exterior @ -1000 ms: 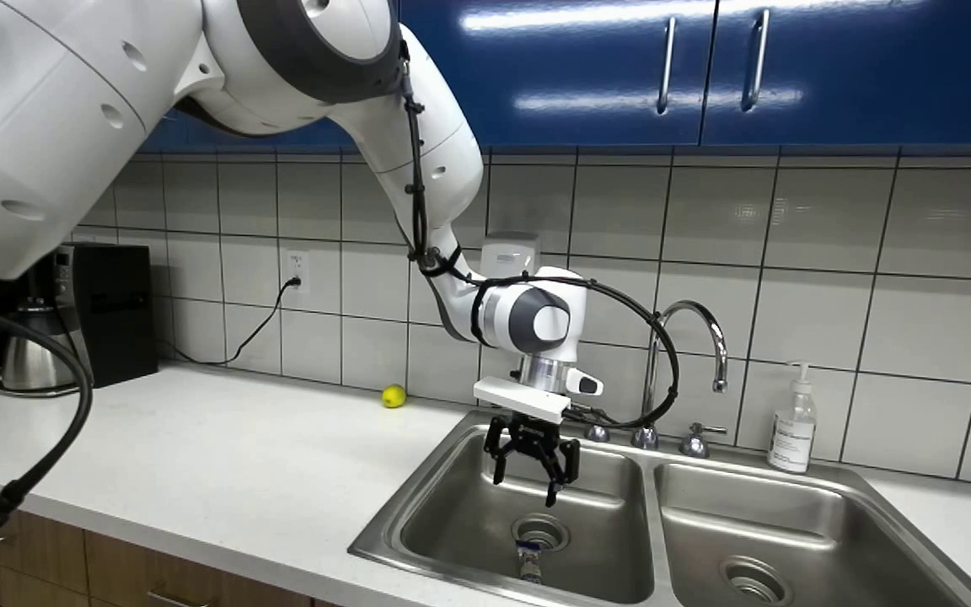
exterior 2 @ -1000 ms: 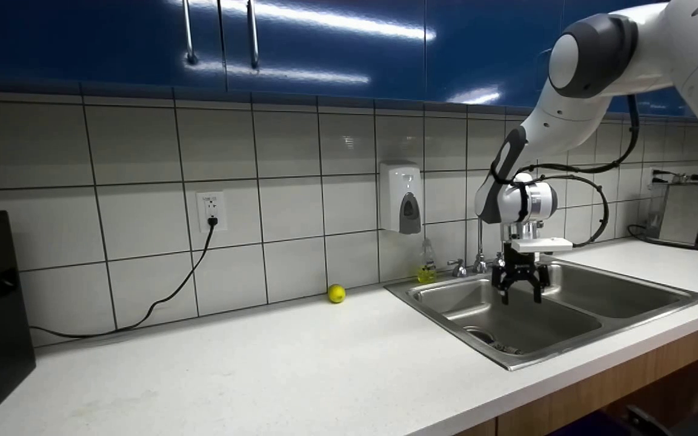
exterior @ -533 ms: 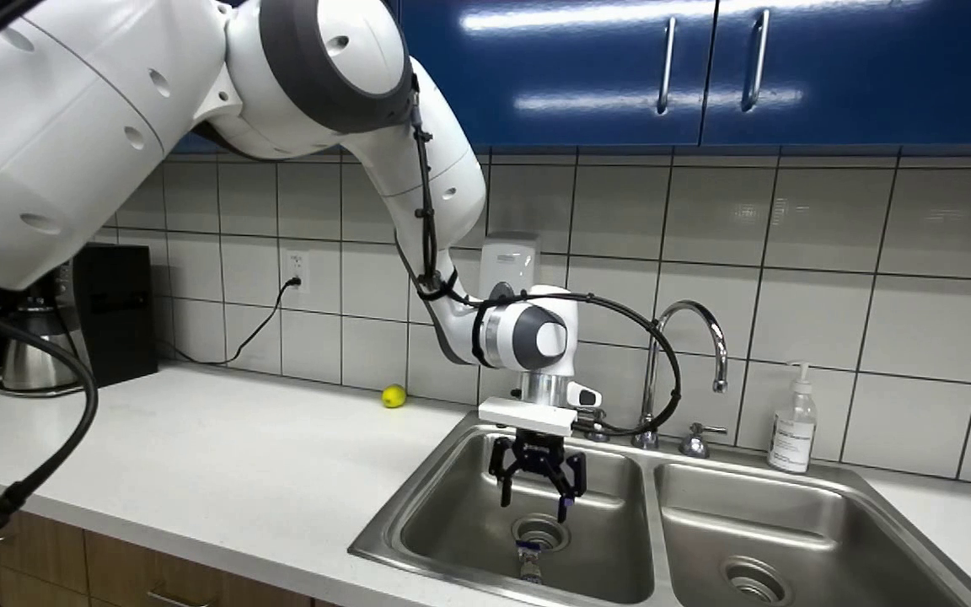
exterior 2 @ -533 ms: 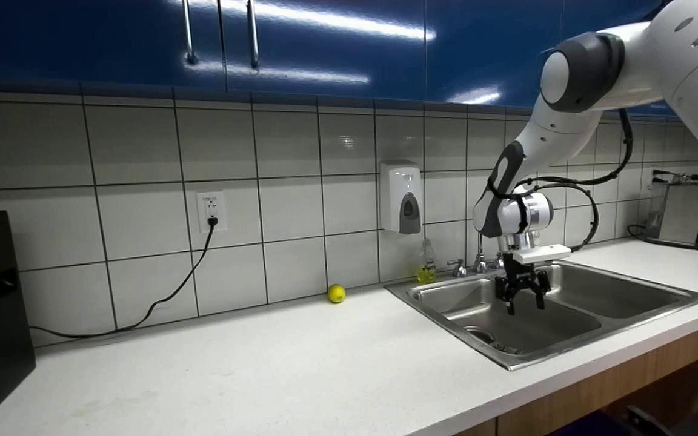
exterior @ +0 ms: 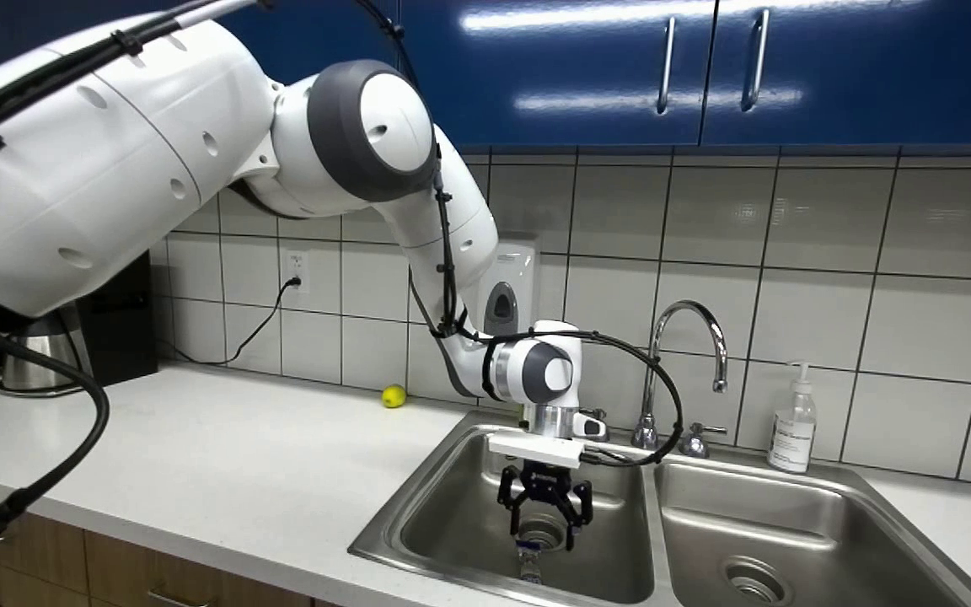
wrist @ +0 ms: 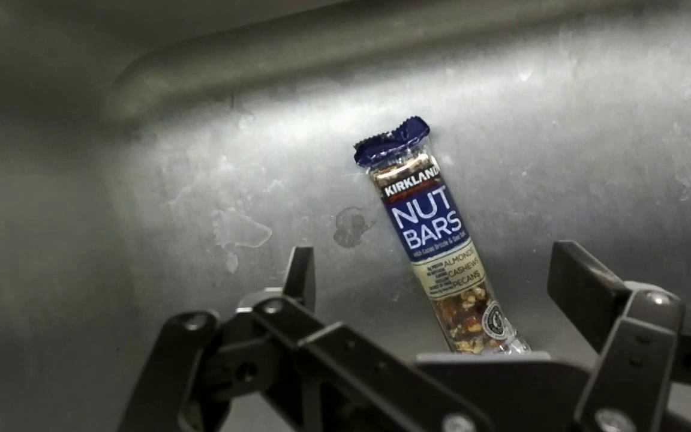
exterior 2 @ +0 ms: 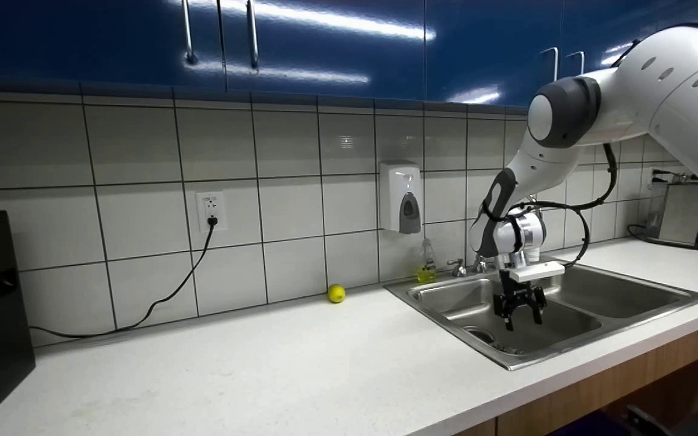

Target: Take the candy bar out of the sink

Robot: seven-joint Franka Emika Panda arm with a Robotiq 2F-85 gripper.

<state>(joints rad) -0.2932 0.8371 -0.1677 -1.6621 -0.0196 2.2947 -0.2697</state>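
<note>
The candy bar [wrist: 432, 228] is a wrapped nut bar with a dark blue end and label. It lies on the floor of the sink [exterior: 651, 548], in the basin on the counter side, close to the drain [exterior: 541, 531]. It shows small in both exterior views [exterior 2: 508, 349]. My gripper [exterior: 543, 538] is open and empty, pointing down inside this basin above the bar. In the wrist view the fingertips [wrist: 435, 267] stand apart, one on either side of the bar, not touching it. The gripper's body hides the bar's lower end there.
A curved chrome faucet [exterior: 716, 346] stands behind the basins. A pump bottle [exterior: 791, 430] is at the sink's back rim. A yellow ball [exterior 2: 336, 293] rests on the counter by the wall. The divider and basin walls surround the gripper.
My gripper has moved down into the basin, closer to the bar, and stays open. In the exterior view facing the drain it also shifts slightly right. The bar has not moved.
</note>
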